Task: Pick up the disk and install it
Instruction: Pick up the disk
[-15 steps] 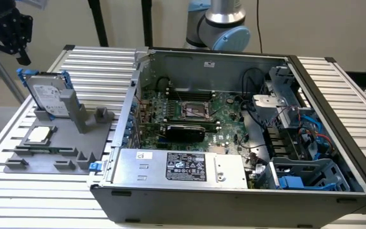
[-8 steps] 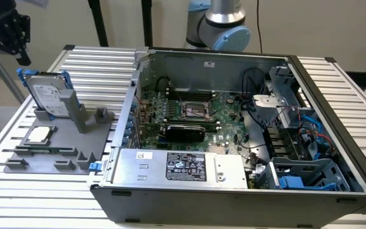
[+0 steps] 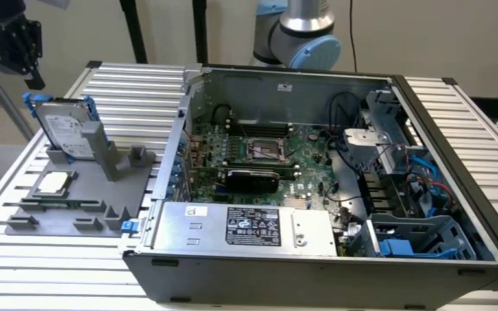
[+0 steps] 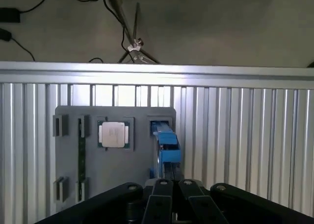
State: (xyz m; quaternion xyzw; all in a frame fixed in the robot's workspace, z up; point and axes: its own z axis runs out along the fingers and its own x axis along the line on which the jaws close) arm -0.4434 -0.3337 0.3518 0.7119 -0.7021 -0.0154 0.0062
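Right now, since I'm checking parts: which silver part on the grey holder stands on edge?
The blue-framed disk, upright in a slot of the holder; the small square processor chip lies flat.

One disk [image 3: 65, 133], one processor chip [image 3: 52, 183], one grey tray [image 3: 59, 219] — one computer case [image 3: 318, 264], one power supply [image 3: 249, 227].

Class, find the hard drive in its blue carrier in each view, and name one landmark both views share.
Exterior view: the hard drive stands upright in the grey fixture tray, at the exterior view's left, beside the open computer case.
Wrist view: the hard drive shows edge-on, blue carrier toward the camera, next to the processor chip.
Shared landmark: the processor chip lying flat in that tray.
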